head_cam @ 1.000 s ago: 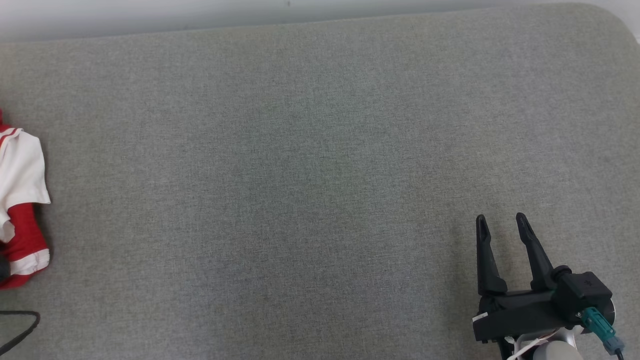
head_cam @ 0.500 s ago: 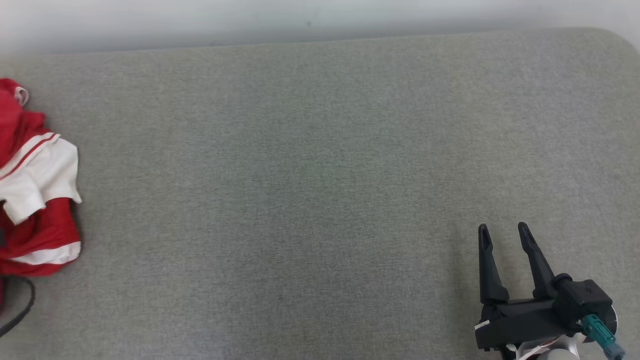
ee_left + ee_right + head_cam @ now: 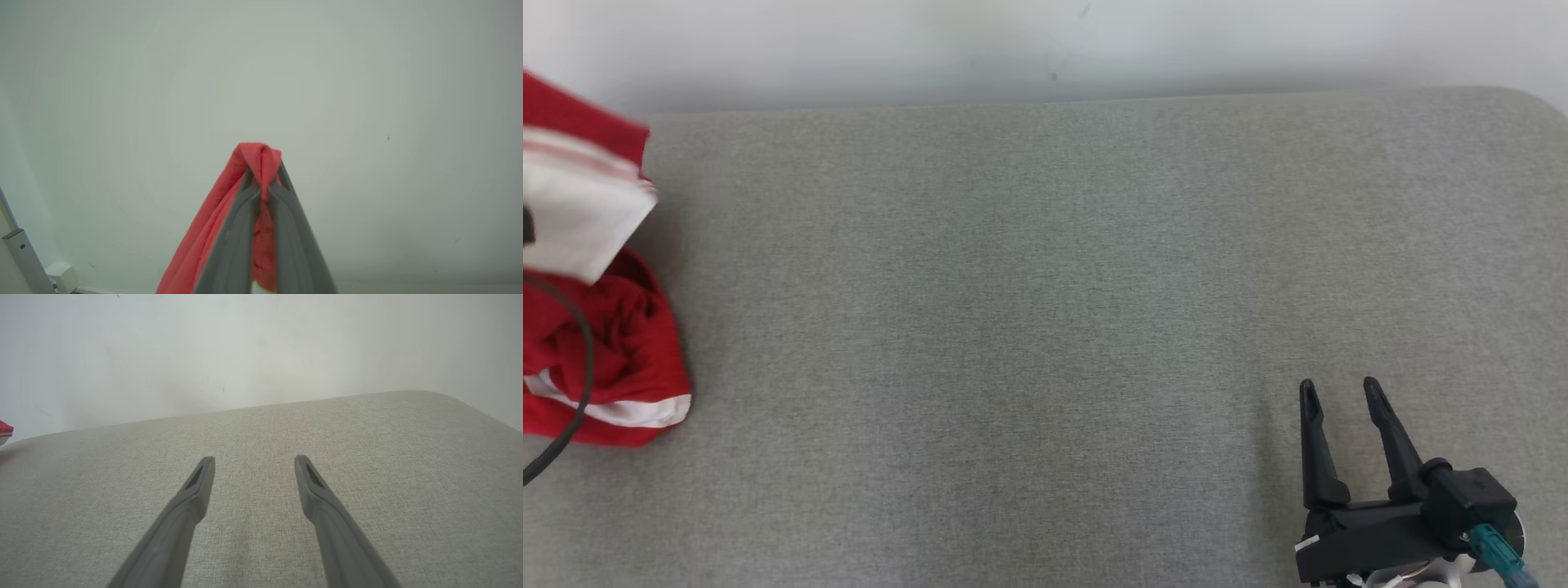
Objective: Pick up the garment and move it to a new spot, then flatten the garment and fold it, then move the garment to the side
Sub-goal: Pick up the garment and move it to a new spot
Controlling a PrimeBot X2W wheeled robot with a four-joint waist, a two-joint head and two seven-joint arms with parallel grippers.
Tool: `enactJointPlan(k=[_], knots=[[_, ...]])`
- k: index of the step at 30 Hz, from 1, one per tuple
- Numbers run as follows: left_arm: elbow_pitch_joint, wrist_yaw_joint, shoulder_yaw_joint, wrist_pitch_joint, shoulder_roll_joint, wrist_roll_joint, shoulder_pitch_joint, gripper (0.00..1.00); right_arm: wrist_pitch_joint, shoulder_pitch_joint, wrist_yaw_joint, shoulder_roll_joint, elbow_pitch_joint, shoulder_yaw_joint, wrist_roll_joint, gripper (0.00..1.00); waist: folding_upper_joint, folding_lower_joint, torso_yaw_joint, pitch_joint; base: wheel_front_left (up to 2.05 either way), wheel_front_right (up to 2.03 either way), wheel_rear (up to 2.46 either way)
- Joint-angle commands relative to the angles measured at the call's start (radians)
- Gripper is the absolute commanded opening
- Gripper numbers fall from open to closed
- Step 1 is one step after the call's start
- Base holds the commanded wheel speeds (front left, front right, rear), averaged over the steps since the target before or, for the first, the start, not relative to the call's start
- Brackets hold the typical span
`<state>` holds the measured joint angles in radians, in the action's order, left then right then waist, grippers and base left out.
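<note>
While the left claw [image 3: 264, 176] pinches the garment [image 3: 637, 359], part seems lifted.

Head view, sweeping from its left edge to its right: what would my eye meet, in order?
Crumpled red and white cloth garment → bare stretch of the grey fabric-covered surface → the right gripper, black, with its two long dark fingers standing apart.
</note>
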<state>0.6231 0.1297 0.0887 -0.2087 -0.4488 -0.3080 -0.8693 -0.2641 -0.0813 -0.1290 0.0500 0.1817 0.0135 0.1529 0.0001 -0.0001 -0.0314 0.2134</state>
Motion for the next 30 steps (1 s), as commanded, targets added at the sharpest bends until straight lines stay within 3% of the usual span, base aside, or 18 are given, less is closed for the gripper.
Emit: enactJointPlan(k=[1, 13, 20, 30], knots=[[-0.053, 0.001, -0.023, 0.020, 0.017, -0.017, -0.028, 0.00, 0.000, 0.009, -0.003, 0.001, 0.003, -0.005, 0.010, 1.00, -0.0001, 0.0001, -0.012, -0.003, 0.00, 0.00, 0.00], [-0.350, 0.000, -0.187, 0.140, 0.143, -0.044, -0.121, 0.00, 0.000, 0.021, -0.003, 0.001, 0.020, -0.009, 0.043, 1.00, -0.0001, 0.0001, -0.125, -0.031, 0.00, 0.00, 0.00], [-0.425, 0.000, -0.268, 0.193, 0.207, -0.090, -0.145, 0.00, 0.000, 0.022, -0.003, 0.001, 0.029, -0.016, 0.063, 1.00, -0.0001, 0.0001, -0.193, -0.041, 0.00, 0.00, 0.00], [-0.417, 0.000, -0.420, 0.230, 0.279, -0.139, -0.107, 0.00, 0.000, 0.025, -0.003, 0.000, 0.037, -0.028, 0.084, 1.00, -0.0001, 0.0001, -0.282, -0.033, 0.00, 0.00, 0.00]])
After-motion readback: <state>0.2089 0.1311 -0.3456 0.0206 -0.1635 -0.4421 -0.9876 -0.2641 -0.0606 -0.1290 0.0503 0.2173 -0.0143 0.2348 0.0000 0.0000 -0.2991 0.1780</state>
